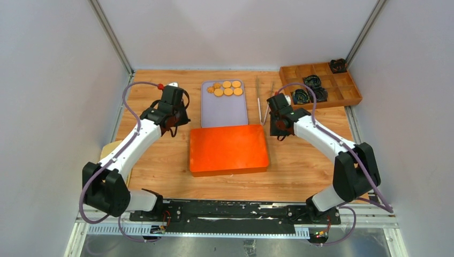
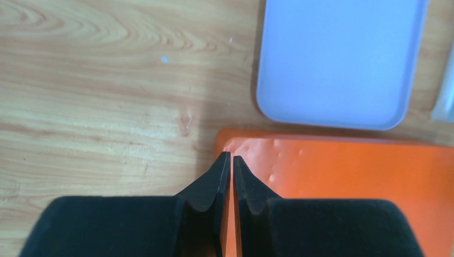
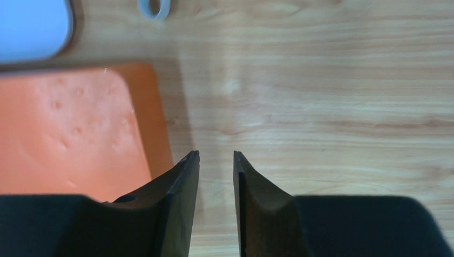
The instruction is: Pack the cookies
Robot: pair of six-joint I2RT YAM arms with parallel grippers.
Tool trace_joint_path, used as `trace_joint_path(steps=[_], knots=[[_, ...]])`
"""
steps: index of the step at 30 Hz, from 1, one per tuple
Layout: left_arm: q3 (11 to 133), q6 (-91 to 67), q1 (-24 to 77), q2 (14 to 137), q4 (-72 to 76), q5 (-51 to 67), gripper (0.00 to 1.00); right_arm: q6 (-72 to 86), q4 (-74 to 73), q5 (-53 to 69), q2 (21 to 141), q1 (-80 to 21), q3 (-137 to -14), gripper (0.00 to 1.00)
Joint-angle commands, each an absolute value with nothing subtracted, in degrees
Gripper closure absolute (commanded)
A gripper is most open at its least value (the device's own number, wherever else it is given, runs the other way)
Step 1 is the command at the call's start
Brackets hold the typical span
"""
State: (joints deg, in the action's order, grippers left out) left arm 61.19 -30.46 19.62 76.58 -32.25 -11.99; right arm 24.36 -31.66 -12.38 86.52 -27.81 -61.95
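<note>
Now: 7 cookies (image 1: 228, 91) on tray (image 1: 225, 112); orange box (image 1: 229, 150) closed; L gripper (image 2: 231, 156) closed, R gripper (image 3: 216, 154) ajar, both empty.

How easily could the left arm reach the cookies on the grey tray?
Probably yes. The cookies lie uncovered at the far end of the tray, just right of the left arm and its jaws, with nothing standing between. The jaws look shut, so they would need opening first.

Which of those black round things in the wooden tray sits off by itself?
The black one in the far right corner cell of the wooden tray. The other three huddle together in cells toward its near side.
</note>
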Motion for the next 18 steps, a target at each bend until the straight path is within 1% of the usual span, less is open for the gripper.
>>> trace_joint_path(steps=[1, 4, 10, 14, 18], knots=[[66.6, -27.4, 19.9, 73.9, -33.1, -15.2, 0.84, 23.2, -34.1, -18.8, 83.2, -23.9, -65.8, 0.62], [70.2, -24.7, 19.9, 73.6, -31.3, -12.0, 0.75, 21.6, -34.5, -21.4, 82.4, -22.9, -68.5, 0.54], [73.2, -21.4, 20.4, 72.4, -20.9, 2.4, 0.53, 18.1, -34.3, -23.6, 82.4, -22.9, -74.4, 0.42], [76.6, -17.8, 22.1, 73.1, -16.7, 9.9, 0.40, 15.0, -33.7, -21.7, 83.2, -22.8, -78.6, 0.41], [82.7, -12.2, 25.3, 75.1, -17.2, 12.2, 0.34, 12.5, -32.0, -19.9, 83.6, -22.9, -80.4, 0.41]])
